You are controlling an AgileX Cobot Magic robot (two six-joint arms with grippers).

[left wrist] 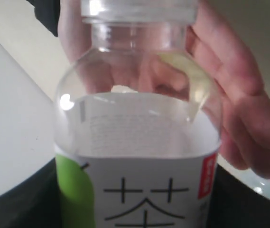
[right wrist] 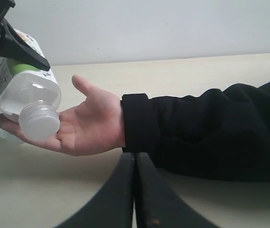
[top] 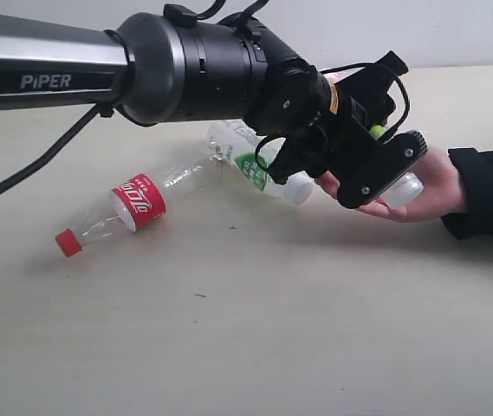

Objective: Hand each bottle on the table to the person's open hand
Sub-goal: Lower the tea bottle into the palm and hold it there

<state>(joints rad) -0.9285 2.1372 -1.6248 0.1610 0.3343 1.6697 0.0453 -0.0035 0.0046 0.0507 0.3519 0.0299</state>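
Left claw pinches the tea-label bottle, cap lowest, over the person's open hand. Right claw is pressed together.

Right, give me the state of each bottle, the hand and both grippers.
tea-label bottle: gripped, tilted cap-down over the palm.
left gripper: shut on the tea-label bottle.
hand: open, palm up.
red-label bottle: lying on its side on the table, red cap on.
green-label bottle: lying on the table, white cap on.
right gripper: shut, empty.
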